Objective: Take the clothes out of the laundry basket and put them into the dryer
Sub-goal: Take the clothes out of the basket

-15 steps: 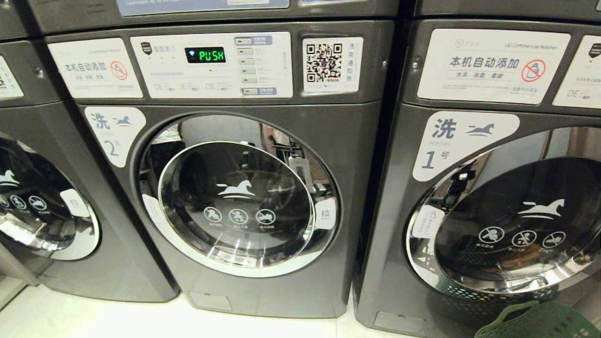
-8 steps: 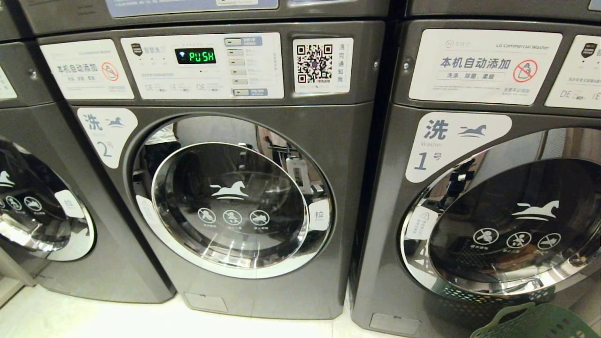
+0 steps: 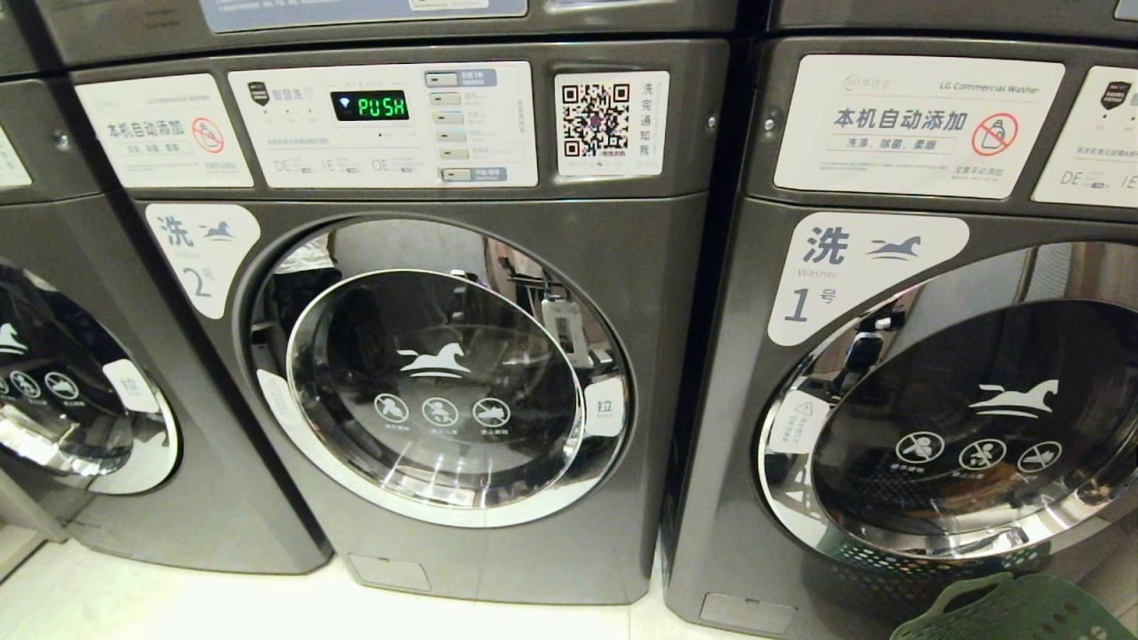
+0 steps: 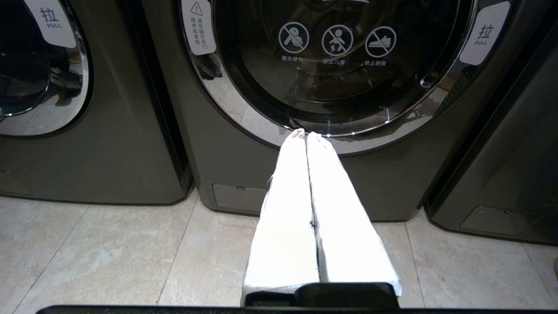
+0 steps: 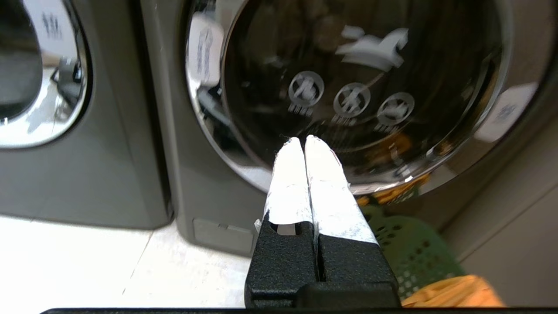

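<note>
The green laundry basket (image 3: 1013, 609) stands on the floor at the lower right, in front of the grey front-loading machine marked 1 (image 3: 969, 418). The right wrist view shows the basket (image 5: 405, 248) with orange clothes (image 5: 453, 294) in it. The machines carry washer labels, and I cannot tell which is the dryer. My right gripper (image 5: 304, 139) is shut and empty, pointing at that machine's closed round door (image 5: 357, 87) above the basket. My left gripper (image 4: 306, 134) is shut and empty, low before the closed door (image 4: 340, 65) of the machine marked 2. Neither arm shows in the head view.
Three grey machines stand side by side; the middle one, marked 2 (image 3: 444, 373), shows PUSH on its display (image 3: 370, 106). All doors are closed, each with a white pull tab (image 3: 605, 406). Pale floor tiles (image 4: 109, 253) lie in front.
The whole head view has shifted slightly left, so the camera moved. The arm's reflection in the right machine's door has shifted a little. Doors and basket stay as they were.
</note>
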Motion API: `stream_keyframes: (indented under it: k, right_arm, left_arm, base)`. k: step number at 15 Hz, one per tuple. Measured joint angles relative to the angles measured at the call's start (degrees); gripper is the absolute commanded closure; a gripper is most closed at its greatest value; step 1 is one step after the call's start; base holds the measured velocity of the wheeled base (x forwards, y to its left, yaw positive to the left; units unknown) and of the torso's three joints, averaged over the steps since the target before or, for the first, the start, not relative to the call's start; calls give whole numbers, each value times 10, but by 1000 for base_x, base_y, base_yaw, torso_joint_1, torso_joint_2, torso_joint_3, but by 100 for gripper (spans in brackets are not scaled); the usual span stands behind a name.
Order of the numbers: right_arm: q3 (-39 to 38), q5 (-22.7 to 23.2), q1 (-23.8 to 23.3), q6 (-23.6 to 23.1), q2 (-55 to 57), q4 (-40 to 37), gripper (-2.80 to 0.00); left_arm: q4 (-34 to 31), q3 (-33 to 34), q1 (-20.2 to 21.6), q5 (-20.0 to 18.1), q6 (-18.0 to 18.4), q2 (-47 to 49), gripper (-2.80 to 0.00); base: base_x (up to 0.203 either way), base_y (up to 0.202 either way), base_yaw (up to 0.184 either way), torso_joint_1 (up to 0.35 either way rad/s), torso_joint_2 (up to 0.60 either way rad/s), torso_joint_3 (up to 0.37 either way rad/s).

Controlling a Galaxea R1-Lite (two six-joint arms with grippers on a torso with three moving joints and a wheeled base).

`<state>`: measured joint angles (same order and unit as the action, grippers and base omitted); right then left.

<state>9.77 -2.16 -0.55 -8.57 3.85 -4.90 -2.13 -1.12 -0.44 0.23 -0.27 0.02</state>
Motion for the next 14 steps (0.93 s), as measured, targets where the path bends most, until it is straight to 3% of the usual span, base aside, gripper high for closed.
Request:
stream_keyframes:
  k: [3, 7, 14]
  right_arm:
    - [120, -38, -6, 58, 145, -26, 0]
    - [232, -143, -16, 182, 342, -49, 0]
    - [242, -212, -23, 159, 420, -49, 0]
  left_arm:
    - [0, 0, 0, 0, 2, 0, 0]
    - [0, 0, 0, 0, 1, 0, 0]
    - [-1, 0, 0, 0, 2, 0, 0]
  base:
    - [0, 0, 0, 0, 0, 0]
    - [0, 0, 0, 0, 0, 0]
    - [0, 0, 0, 1, 1, -65]
